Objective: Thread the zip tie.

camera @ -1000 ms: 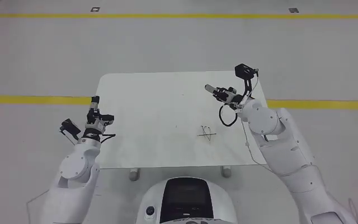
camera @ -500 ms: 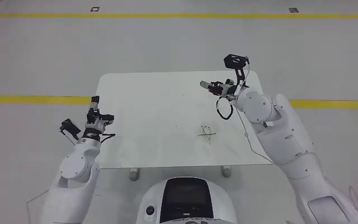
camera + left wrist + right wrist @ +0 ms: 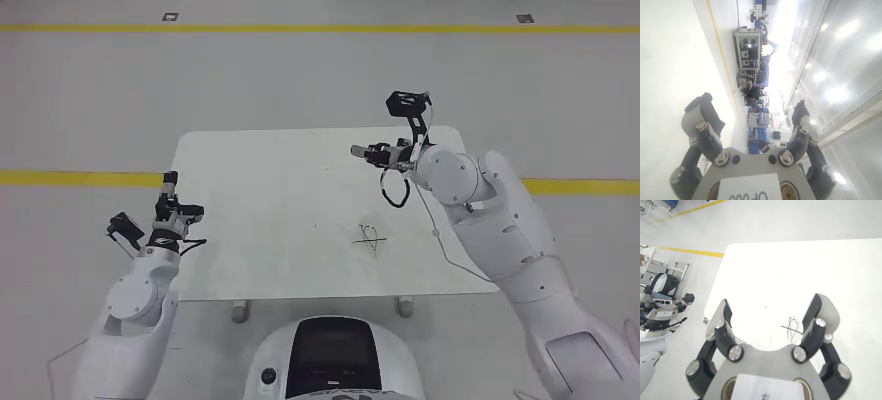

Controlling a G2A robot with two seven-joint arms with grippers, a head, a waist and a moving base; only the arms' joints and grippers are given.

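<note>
Two grippers, both empty; over the last second only the right arm has travelled. The right gripper has slid inward over the far part of the table, away from the right edge and toward the middle, the wrist turning as it went. The left gripper has not stirred; it is parked off the table's left edge, pointing away from the robot.

Right wrist view: the ribbed pads stand wide apart with nothing between them; the table lies below. Left wrist view: the fingers are likewise spread, gripping nothing, aimed out at the room rather than at the work.

Reading of the change: a repositioning, not a pick. The gripper sits high and well apart from the target, so threading has not begun; a descent toward the near side would have to come first.

The zip ties lie on the near half of the table, right of centre, closer to the robot than the right gripper is. Their look:
- thin black strands, flat on the white top;
- one fairly straight piece laid across a couple of curved ones, touching where they cross;
- small heads at some ends;
- exact count too fine to tell.

Likely handling: slight and low-lying, so hard to pinch cleanly; crossed as they are, lifting one may drag its neighbours.
</note>
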